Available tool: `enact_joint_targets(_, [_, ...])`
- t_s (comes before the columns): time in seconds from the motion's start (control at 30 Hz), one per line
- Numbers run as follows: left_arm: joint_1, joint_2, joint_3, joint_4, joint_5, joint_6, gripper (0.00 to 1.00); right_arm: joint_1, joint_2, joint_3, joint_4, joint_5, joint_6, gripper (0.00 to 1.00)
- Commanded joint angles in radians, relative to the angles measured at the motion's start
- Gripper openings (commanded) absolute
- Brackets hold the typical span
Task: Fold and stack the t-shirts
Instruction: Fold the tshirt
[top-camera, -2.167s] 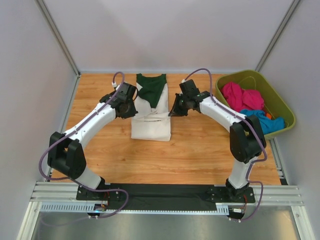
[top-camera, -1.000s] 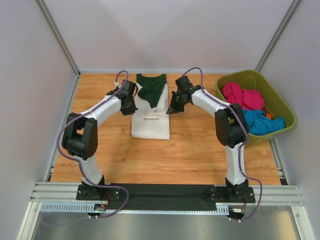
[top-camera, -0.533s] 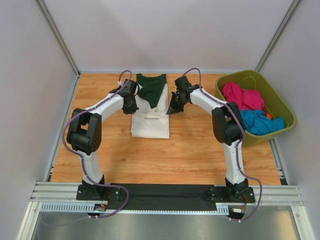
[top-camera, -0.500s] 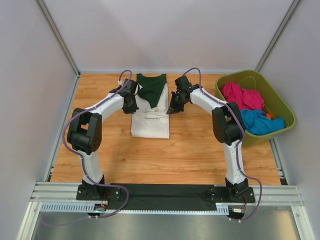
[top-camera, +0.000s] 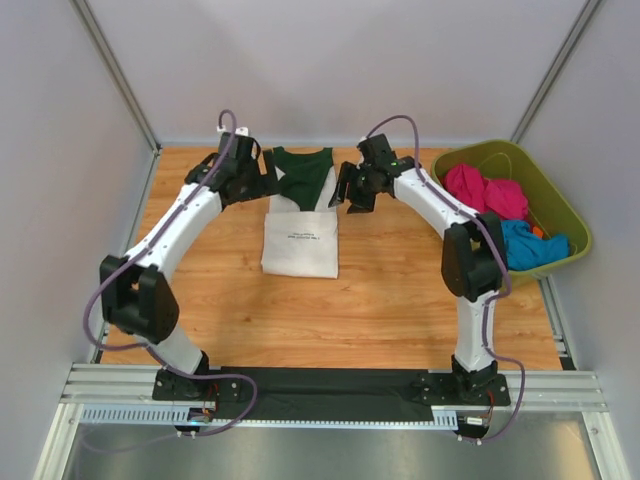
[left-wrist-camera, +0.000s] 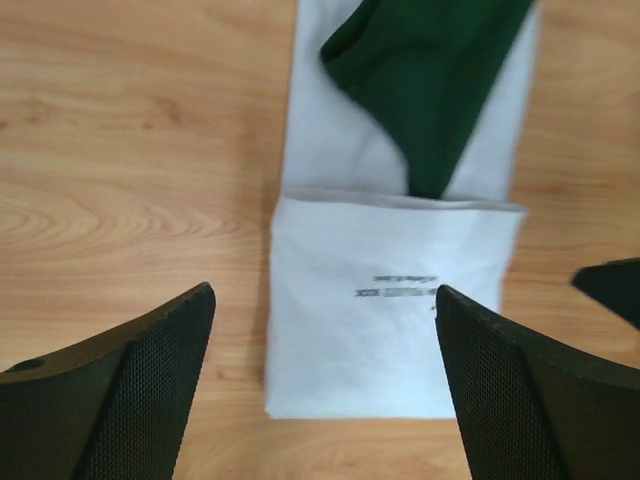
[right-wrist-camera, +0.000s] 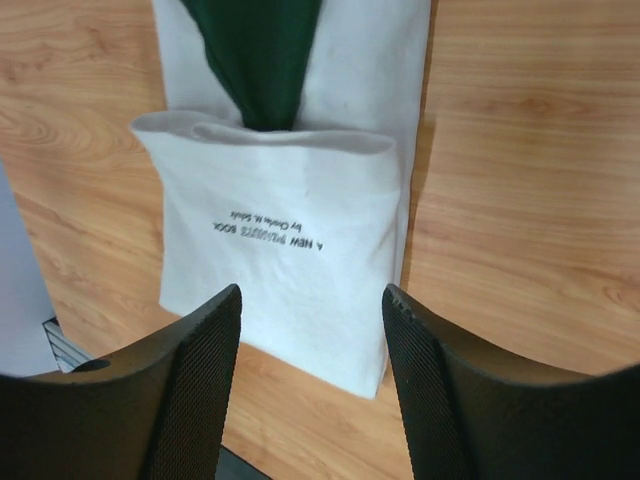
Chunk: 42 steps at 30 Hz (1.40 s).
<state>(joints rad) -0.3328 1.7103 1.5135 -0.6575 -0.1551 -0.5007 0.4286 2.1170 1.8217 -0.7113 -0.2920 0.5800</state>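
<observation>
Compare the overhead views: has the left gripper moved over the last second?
Yes. The left gripper has drawn back from the t-shirt, toward the far edge of the table, and now stands open.

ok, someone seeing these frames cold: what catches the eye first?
The half-folded white t-shirt lies mid-table toward the far side, a lettered panel folded over and dark green cloth showing at its far end. The left gripper and right gripper flank it, both open and holding nothing. At the far right, the olive-green tub holds a heap of pink and blue clothes, the brightest colour in view.
</observation>
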Motion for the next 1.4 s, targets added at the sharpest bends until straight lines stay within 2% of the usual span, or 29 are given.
enact_joint_targets(0.0, [0.005, -0.214, -0.08, 0.038, 0.107, -0.043, 0.96, 0.006, -0.201, -0.108, 0.113, 0.005, 0.038, 0.6])
enact_joint_targets(0.03, [0.005, -0.244, -0.123, 0.092, 0.17, -0.059, 0.95, 0.01, -0.221, -0.186, 0.146, 0.002, 0.046, 0.57])
enact_joint_targets(0.13, [0.003, -0.34, -0.323, 0.25, 0.279, -0.131, 0.78, 0.033, -0.272, -0.28, 0.26, -0.033, 0.063, 0.44])
enact_joint_targets(0.23, [0.003, -0.367, -0.444, 0.326, 0.311, -0.171, 0.39, 0.056, -0.278, -0.361, 0.349, -0.041, 0.07, 0.25])
enact_joint_targets(0.27, [0.003, -0.365, -0.458, 0.325, 0.313, -0.177, 0.18, 0.062, -0.272, -0.377, 0.377, -0.042, 0.075, 0.2])
enact_joint_targets(0.3, [0.003, -0.354, -0.479, 0.322, 0.313, -0.183, 0.13, 0.071, -0.264, -0.38, 0.383, -0.041, 0.08, 0.1])
enact_joint_targets(0.33, [0.003, -0.353, -0.495, 0.318, 0.312, -0.191, 0.08, 0.076, -0.258, -0.383, 0.386, -0.041, 0.087, 0.07])
enact_joint_targets(0.47, [0.003, -0.33, -0.59, 0.369, 0.322, -0.203, 0.03, 0.098, -0.201, -0.383, 0.403, -0.025, 0.089, 0.0])
enact_joint_targets(0.73, [0.003, -0.164, -0.565, 0.362, 0.325, -0.187, 0.0, 0.107, -0.135, -0.386, 0.385, -0.022, 0.087, 0.0])
enact_joint_targets(0.97, [0.001, -0.117, -0.661, 0.377, 0.33, -0.216, 0.0, 0.107, -0.088, -0.429, 0.375, -0.018, 0.084, 0.0])
enact_joint_targets(1.1, [0.003, -0.089, -0.674, 0.355, 0.286, -0.216, 0.0, 0.107, -0.077, -0.443, 0.374, -0.006, 0.072, 0.0])
enact_joint_targets(1.23, [0.003, -0.081, -0.658, 0.334, 0.261, -0.181, 0.0, 0.107, -0.063, -0.427, 0.355, -0.006, 0.052, 0.0])
enact_joint_targets(1.37, [0.003, -0.123, -0.573, 0.286, 0.278, -0.131, 0.0, 0.105, -0.093, -0.392, 0.305, 0.007, 0.024, 0.0])
